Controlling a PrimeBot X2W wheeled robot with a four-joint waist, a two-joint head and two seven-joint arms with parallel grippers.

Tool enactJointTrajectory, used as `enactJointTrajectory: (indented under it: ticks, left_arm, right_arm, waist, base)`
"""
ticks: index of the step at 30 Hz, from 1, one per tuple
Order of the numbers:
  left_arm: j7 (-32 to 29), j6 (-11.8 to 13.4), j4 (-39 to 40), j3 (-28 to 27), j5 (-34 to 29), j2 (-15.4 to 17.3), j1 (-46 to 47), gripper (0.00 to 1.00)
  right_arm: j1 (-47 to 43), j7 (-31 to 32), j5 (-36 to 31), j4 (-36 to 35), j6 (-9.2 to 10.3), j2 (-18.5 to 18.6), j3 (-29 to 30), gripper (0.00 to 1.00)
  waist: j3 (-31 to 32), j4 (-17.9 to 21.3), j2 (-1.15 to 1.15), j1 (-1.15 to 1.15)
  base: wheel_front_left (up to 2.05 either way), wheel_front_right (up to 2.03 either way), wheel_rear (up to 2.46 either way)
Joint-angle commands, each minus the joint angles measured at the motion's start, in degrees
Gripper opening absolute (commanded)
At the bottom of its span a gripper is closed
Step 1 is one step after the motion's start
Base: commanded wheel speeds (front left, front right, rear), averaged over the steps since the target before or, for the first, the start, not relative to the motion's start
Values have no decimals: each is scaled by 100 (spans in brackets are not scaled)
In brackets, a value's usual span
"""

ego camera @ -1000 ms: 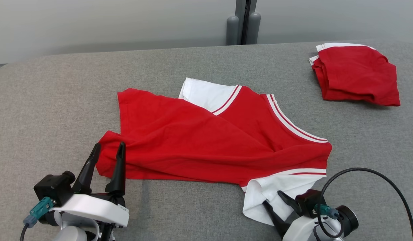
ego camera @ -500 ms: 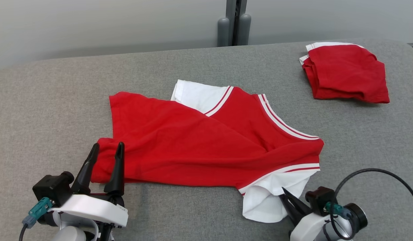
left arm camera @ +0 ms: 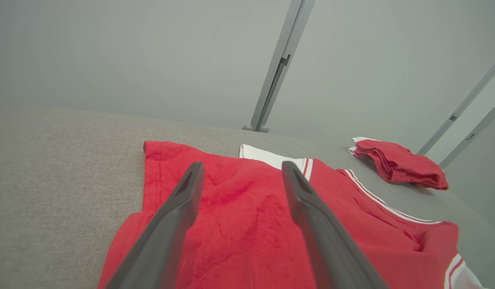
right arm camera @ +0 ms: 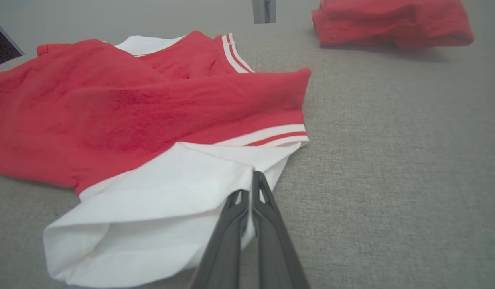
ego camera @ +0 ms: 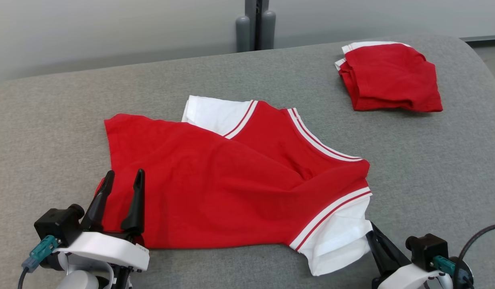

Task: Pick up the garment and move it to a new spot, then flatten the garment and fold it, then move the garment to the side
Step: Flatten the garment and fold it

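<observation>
- Two grippers sit low in the head view, nearest the robot
- Lower right: right gripper [ego camera: 372, 228], fingers pressed together and pinching the edge of the near white sleeve [ego camera: 339, 241]; its wrist view shows white cloth caught between them
- Lower left: left gripper [ego camera: 124, 176], fingers spread wide with nothing between them, above the garment's near left corner; contact with the cloth cannot be told
- Mid-table: garment [ego camera: 215, 180], a red shirt with white sleeves and striped trim, lying wrinkled on the grey table [ego camera: 51, 120], a diagonal fold across it
- Its far white sleeve [ego camera: 211, 114] pokes out on the far side
- Far right, well apart: folded red pile [ego camera: 392, 76]
- Beyond the table edge: grey post [ego camera: 255, 24] against a pale wall
</observation>
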State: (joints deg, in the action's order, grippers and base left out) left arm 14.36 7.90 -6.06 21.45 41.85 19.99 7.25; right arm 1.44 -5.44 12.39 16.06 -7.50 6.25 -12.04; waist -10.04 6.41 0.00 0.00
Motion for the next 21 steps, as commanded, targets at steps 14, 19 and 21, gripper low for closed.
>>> enactJointTrajectory:
  ticks: [14,19,21]
  left_arm:
    - [-158,128,230,-30,-108,233,192,100]
    - [-217,170,280,-11,-113,264,225,100]
    - [-227,172,285,8,-116,263,249,100]
  right_arm:
    - [-562,-747,299,-254,1,13,458,0]
    - [-623,-839,330,78,1,22,718,18]
    - [-582,-876,376,197,1,-29,850,41]
  waist:
    - [-320,486,0,0]
    - [-389,514,0,0]
    - [-398,499,0,0]
  base:
    - [0,0,0]
    - [0,0,0]
    - [0,0,0]
